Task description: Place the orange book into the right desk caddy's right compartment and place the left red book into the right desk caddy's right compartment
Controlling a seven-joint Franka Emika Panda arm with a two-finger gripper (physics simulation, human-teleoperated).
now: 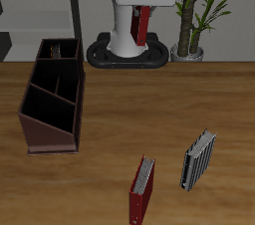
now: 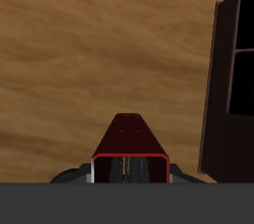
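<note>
My gripper (image 1: 142,10) is raised at the back of the table, just in front of the robot's base, and is shut on the left red book (image 1: 143,26). The dark-red book hangs upright below the fingers. In the wrist view this book (image 2: 129,137) juts out from between the fingers, well above the wooden table. The right desk caddy (image 1: 45,110), a dark maroon box with inner dividers, stands apart from the gripper and nearer the table's side edge; its wall (image 2: 220,89) also shows in the wrist view. The orange book is out of view.
A brighter red book with a pale page edge (image 1: 141,189) stands near the table's front edge. Beside it stands a grey-and-black striped book (image 1: 197,159). A potted plant (image 1: 194,15) is behind the table, next to the robot's base (image 1: 127,52).
</note>
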